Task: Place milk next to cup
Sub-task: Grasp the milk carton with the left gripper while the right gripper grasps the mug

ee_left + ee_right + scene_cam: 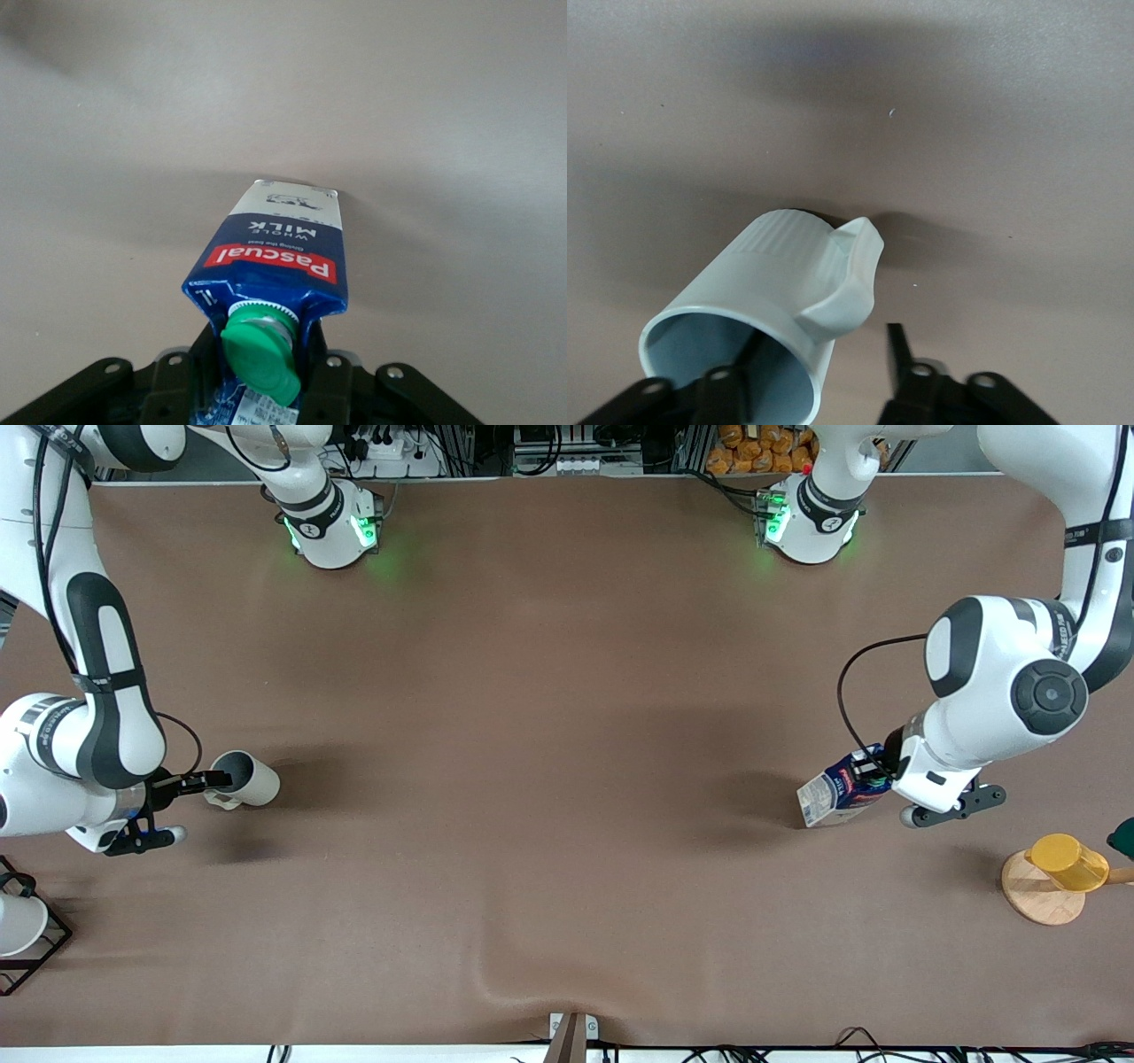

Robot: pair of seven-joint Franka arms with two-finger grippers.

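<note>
The milk carton (834, 790) is seen hanging upright above the brown worktop (549, 779), toward the left arm's end of the table and roughly midway between the robots' edge and the front camera's edge. Its pale base points down toward the worktop, and its blue top with the green cap (261, 356) is caught in the left gripper (873, 778). In the left wrist view the gripper's fingers (330, 376) are pressed tight against the gabled top on both sides of the cap, so the carton is firmly clamped.

The cup (244, 779) is found toward the right arm's end of the worktop, well apart from the carton, standing upright so that its grey inside faces up toward the right gripper (205, 781). In the right wrist view one finger (731, 390) is placed inside the mouth of the cup and the other (899, 359) outside its wall, beside the little handle; the jaws are partly closed around the rim, but whether the wall is actually pinched cannot be told.

Near the corner at the left arm's end, closer to the front camera than the carton, a yellow cup (1067, 862) hangs on a wooden mug tree with a round base. At the corner near the right arm's end a white cup (18, 923) is held in a black wire rack (40, 952).
</note>
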